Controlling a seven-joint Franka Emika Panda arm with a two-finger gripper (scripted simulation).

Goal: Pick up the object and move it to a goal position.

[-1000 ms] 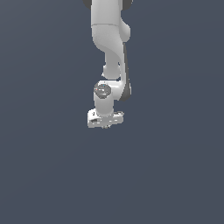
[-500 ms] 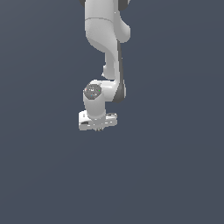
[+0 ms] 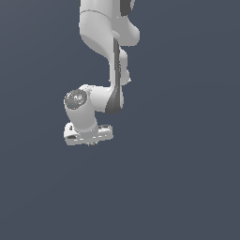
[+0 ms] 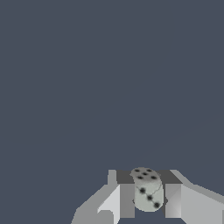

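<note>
The white arm reaches down from the top of the exterior view against a plain dark grey-blue backdrop, its wrist bent toward the exterior view's left. Below it the gripper is clamped on the object — a pale rounded die (dark pips show in the wrist view) — held between the two fingers.

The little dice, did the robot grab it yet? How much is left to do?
Picking up looks done: in the wrist view the pale dice with black dots sits between the hand's two fingers, which look closed on it. Right now the arm is carrying it above the plain dark floor. Still left: bringing it to the goal spot. No goal marker shows in either view, so I can't tell how close it is.
</note>
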